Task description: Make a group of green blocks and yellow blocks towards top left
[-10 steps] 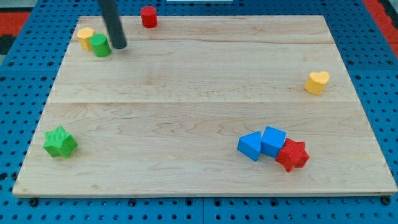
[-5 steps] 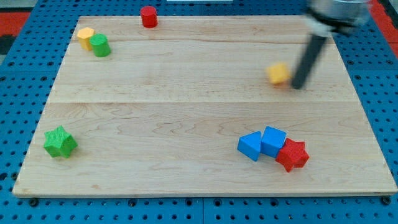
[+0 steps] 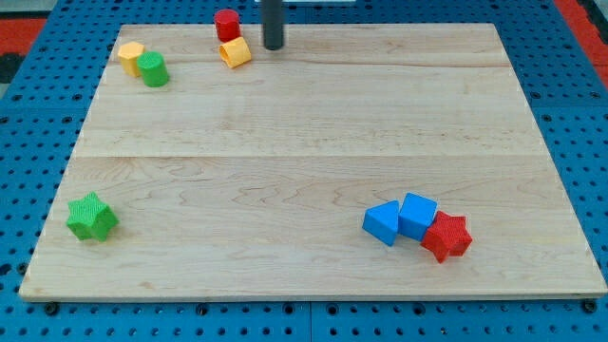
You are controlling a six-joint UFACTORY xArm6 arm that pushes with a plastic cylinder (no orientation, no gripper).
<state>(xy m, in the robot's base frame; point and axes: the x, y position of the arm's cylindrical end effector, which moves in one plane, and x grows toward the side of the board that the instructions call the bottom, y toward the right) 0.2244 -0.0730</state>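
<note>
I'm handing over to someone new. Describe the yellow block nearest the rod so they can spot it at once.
Start at the wooden board and go to its top edge, left of centre, where my tip rests. Just to the tip's left sits the yellow heart block, right below the red cylinder. Unlike the other yellow block, it has no green cylinder beside it.

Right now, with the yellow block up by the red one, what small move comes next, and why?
Probably slide my tip left, nudging the yellow heart block toward the yellow block and green cylinder. It sits just below the red cylinder, apart from that pair.
</note>
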